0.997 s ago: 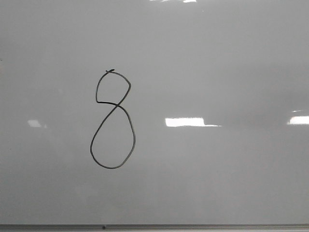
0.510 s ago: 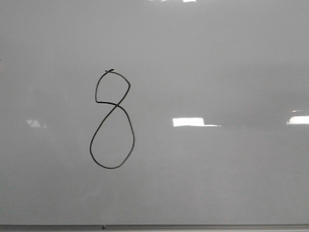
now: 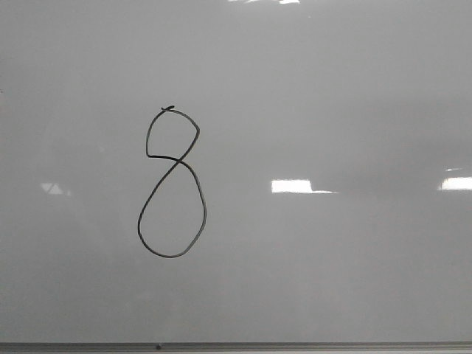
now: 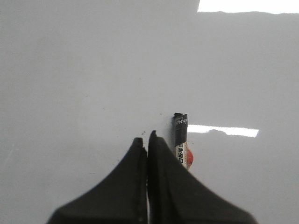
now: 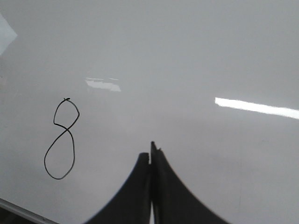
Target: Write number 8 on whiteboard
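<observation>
The number 8 [image 3: 177,160] is drawn in thin black line on the left half of the whiteboard [image 3: 332,88]; it also shows in the right wrist view [image 5: 67,130]. No gripper shows in the front view. My left gripper [image 4: 145,136] is shut, its jaws pressed together over bare board. A marker [image 4: 180,128] with a black end, a printed label and a red spot sticks out past the outer side of one finger, not between the jaws. My right gripper [image 5: 149,151] is shut and empty, above the board to the right of the 8.
A thin grey frame strip [image 3: 295,345] runs along the whiteboard's lower edge and shows in the right wrist view [image 5: 18,207]. Bright white light reflections [image 3: 291,186] lie on the glossy board.
The 8 has not changed. The bright reflection in the middle of the board has shrunk from its left side, its left edge moving right.
</observation>
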`<state>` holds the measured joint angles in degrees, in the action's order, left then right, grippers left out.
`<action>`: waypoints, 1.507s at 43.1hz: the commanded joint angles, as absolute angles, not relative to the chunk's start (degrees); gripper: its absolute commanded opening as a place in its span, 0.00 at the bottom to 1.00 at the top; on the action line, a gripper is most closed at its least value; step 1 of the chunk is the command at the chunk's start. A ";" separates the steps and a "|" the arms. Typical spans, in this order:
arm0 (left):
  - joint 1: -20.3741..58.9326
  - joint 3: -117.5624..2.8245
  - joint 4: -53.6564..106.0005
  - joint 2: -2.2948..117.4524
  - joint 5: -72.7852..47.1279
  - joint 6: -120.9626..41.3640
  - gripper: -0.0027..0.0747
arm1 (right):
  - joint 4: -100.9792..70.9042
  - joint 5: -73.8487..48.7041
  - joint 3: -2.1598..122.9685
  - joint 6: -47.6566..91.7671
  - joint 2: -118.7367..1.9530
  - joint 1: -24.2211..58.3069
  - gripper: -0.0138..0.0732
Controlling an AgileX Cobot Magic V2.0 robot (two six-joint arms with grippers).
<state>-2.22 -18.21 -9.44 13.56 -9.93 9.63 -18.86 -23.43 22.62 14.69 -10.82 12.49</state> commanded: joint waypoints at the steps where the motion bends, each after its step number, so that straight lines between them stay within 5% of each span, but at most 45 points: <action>1: -1.45 -17.61 -2.68 11.03 -6.31 1.08 0.01 | -19.69 -18.59 24.24 14.82 -11.32 12.13 0.08; 13: -3.77 -6.80 5.51 -1.76 -6.31 -6.13 0.01 | -19.69 -18.59 24.24 14.82 -11.32 12.13 0.08; 25: -4.48 0.68 4.83 -1.49 -2.07 -6.36 0.01 | -19.69 -18.61 24.24 14.82 -11.32 12.13 0.08; 65: -4.48 0.51 4.61 -1.49 -2.76 -6.36 0.01 | -19.69 -18.62 24.24 14.82 -11.32 12.13 0.08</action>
